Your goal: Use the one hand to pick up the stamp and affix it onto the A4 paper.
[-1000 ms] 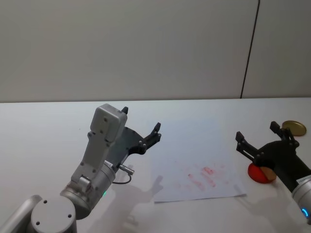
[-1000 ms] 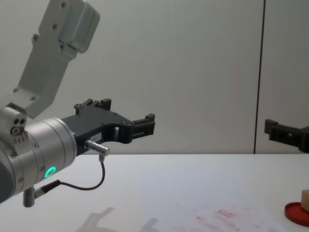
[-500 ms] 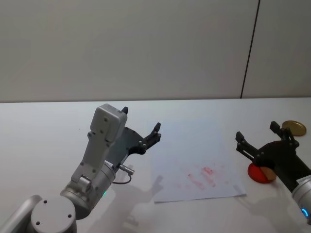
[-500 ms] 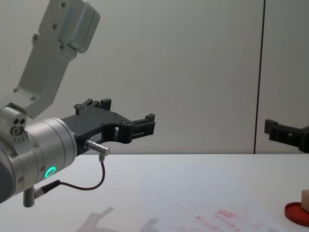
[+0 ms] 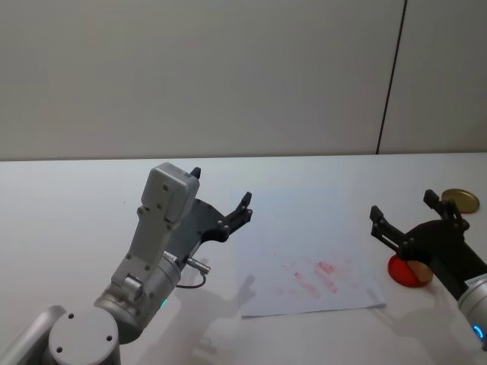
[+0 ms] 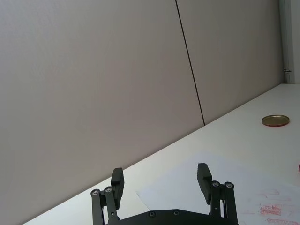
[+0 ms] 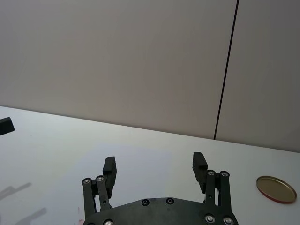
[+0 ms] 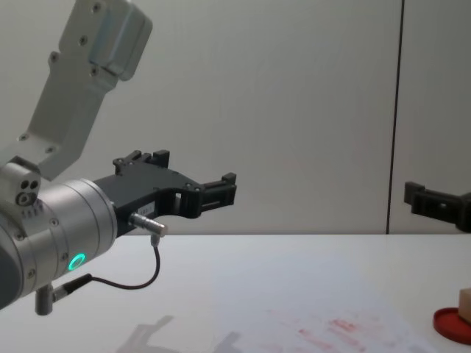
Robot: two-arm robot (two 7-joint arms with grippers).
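The stamp point(image 5: 418, 271), a small tan block, stands on the red ink pad point(image 5: 401, 272) at the table's right; the chest view shows the stamp point(image 8: 466, 302) at its right edge. My right gripper point(image 5: 403, 205) hovers open above pad and stamp, partly covering them, with nothing between its fingers point(image 7: 109, 165). In the chest view one finger point(image 8: 414, 195) hangs well above the stamp. The A4 paper point(image 5: 312, 251), white with red smudges, lies mid-table. My left gripper point(image 5: 221, 188) is held open above the paper's left edge, empty, and appears as the left gripper point(image 6: 160, 172) in its wrist view.
A gold round lid point(image 5: 460, 200) lies at the far right behind the ink pad, also seen as the lid point(image 7: 276, 189) in the right wrist view. The left arm's big silver wrist point(image 8: 59, 235) looms at the near left. A grey wall backs the white table.
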